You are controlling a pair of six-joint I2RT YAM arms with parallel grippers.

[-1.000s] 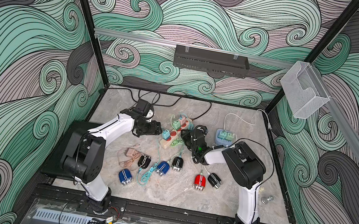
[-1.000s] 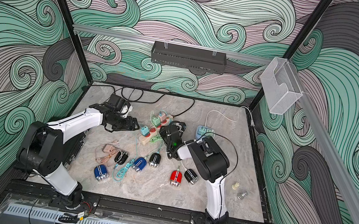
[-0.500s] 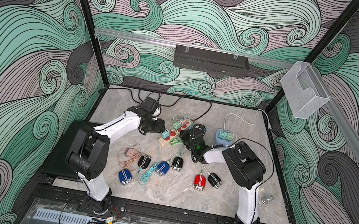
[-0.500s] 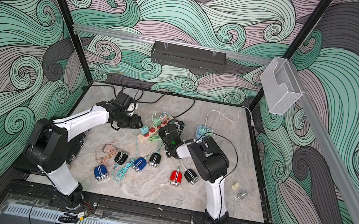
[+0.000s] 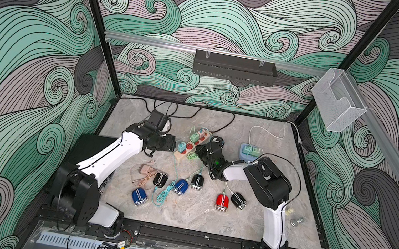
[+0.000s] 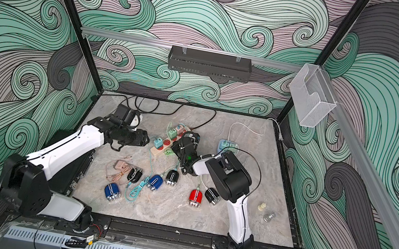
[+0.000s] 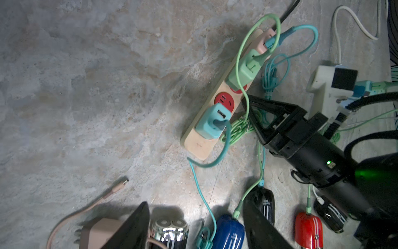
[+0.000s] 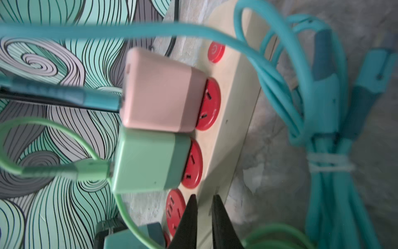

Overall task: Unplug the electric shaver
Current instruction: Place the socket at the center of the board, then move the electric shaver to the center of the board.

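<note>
A beige power strip (image 5: 190, 148) with red sockets lies mid-table, also seen in a top view (image 6: 160, 149). Pink (image 8: 161, 90), green (image 8: 148, 161) and teal (image 7: 212, 121) adapters are plugged into it. Several electric shavers lie in front of it, among them blue (image 5: 180, 186), black (image 5: 197, 181) and red (image 5: 222, 202) ones, some with teal or green cables attached. My left gripper (image 5: 173, 146) hovers open at the strip's left, holding nothing (image 7: 196, 226). My right gripper (image 5: 199, 152) is shut to a slim gap, its tips (image 8: 204, 199) at the strip's right edge with nothing between them.
A bundled teal cable (image 8: 327, 163) lies right of the strip. An unplugged pink adapter (image 5: 146, 169) with its cord lies front left. A pale blue hub (image 5: 250, 152) with a white cord sits at the right. Two chess pieces (image 5: 296, 222) stand near the right wall. Black cables (image 5: 167, 110) lie at the back.
My left arm has risen a little. My right gripper has closed and shifted left against the strip's edge.
</note>
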